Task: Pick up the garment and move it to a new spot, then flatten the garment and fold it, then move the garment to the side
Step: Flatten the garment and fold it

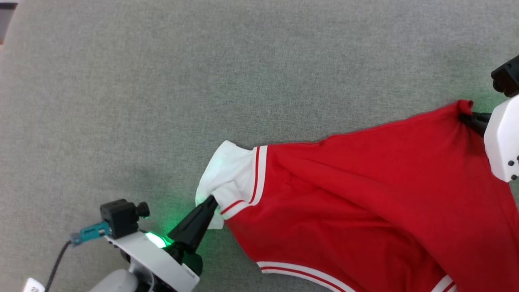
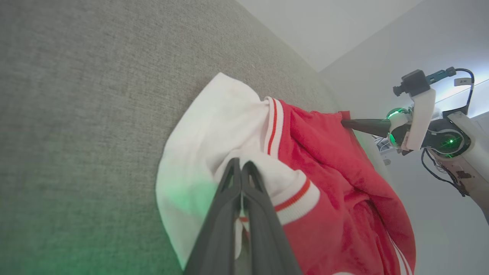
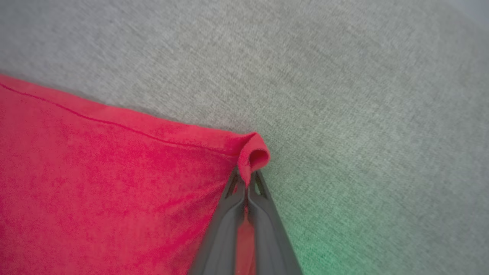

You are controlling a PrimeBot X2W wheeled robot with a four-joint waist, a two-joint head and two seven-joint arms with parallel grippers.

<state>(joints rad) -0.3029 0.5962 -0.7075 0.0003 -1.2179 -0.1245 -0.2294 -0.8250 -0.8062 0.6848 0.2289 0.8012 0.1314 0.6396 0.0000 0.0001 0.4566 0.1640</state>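
Currently the left claw (image 2: 240,165) pinches the white sleeve (image 1: 227,170) of the garment (image 1: 365,190), the right claw (image 3: 247,178) a rolled red corner (image 3: 254,156); that thin bite could slip under tension.

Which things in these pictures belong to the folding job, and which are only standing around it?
Belong to the job:
- bright red jersey garment with a white sleeve
- left gripper, shut on the sleeve
- right gripper, shut on a red corner

Only around:
- grey woven fabric surface
- pale wall
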